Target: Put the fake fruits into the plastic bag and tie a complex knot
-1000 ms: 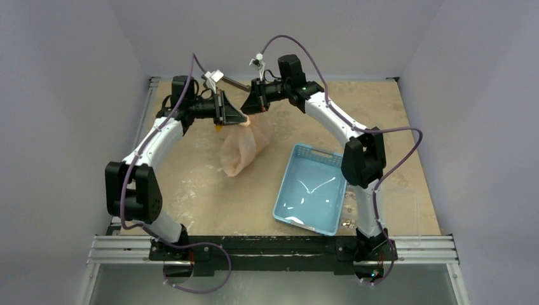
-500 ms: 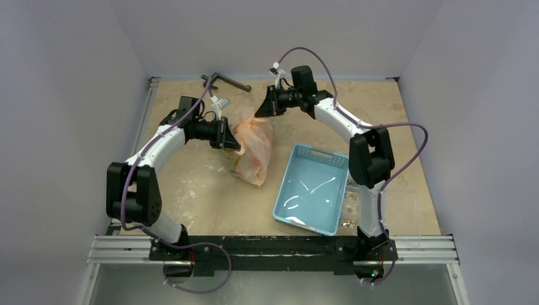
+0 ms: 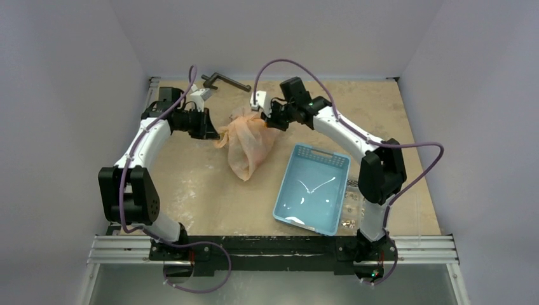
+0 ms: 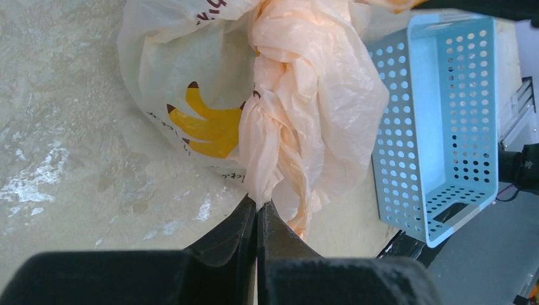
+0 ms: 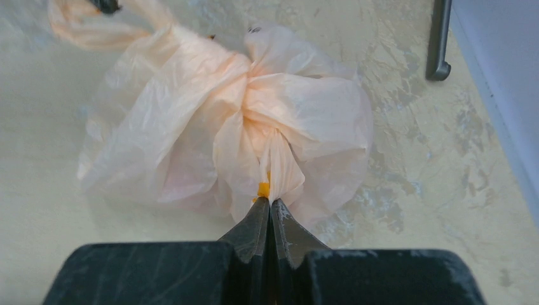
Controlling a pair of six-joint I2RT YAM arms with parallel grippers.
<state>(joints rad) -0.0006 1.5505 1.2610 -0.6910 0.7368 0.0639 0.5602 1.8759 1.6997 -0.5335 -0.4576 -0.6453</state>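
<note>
The left gripper and right gripper each pinch a twisted strand of the thin crinkly pale-orange plastic bag bunched between them; fruits unseen, presumably inside; knot apparently begun, unfinished

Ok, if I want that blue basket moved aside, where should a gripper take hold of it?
Probably the rim of the blue basket at its far short wall, coming straight down, one finger inside and one outside. It sits open side up, and its walls are thin and upright, so they should fit between the jaws.
</note>
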